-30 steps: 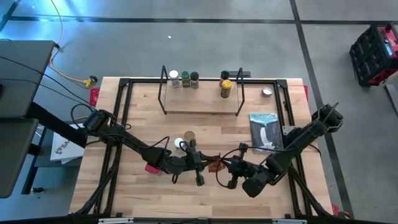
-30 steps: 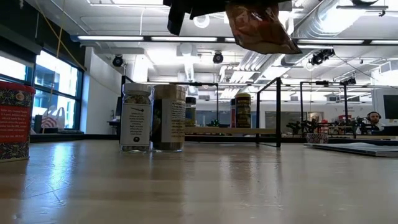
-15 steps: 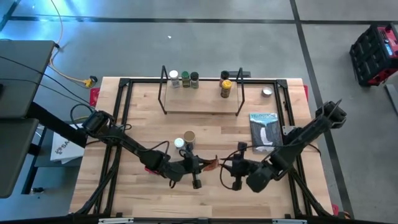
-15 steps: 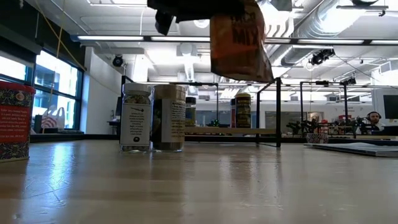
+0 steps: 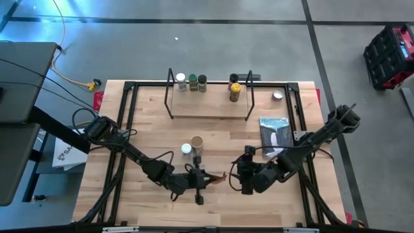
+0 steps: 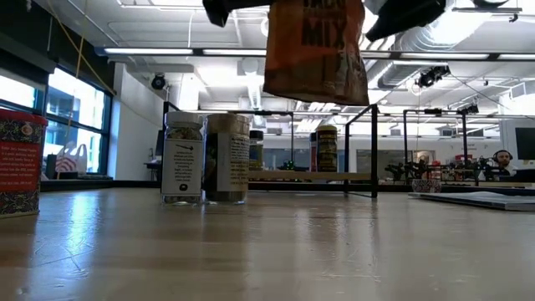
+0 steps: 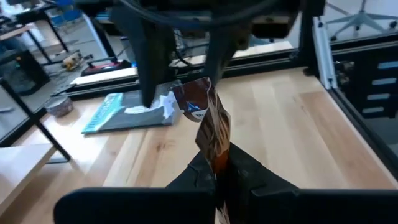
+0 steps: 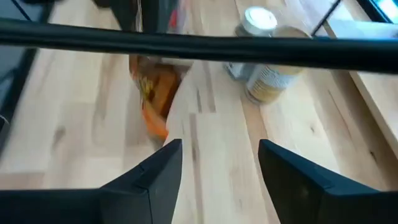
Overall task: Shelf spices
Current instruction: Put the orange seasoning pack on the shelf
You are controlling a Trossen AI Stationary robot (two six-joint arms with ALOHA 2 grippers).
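Two jars, a white-lidded jar [image 5: 186, 149] and a tan-lidded jar [image 5: 197, 142], stood between the brown packet [image 5: 215, 177] and the shelf [image 5: 208, 107]; a waterfall-cover book [image 5: 274, 135] lay aside. The crumpled packet was held above the table, pinched in the left gripper [image 5: 200, 178]. The right gripper [image 5: 244, 173] was parted, nothing gripped.

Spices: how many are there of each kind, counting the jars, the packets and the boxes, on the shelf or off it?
Jars: 7
Packet: 1
Box: 1
Total: 9
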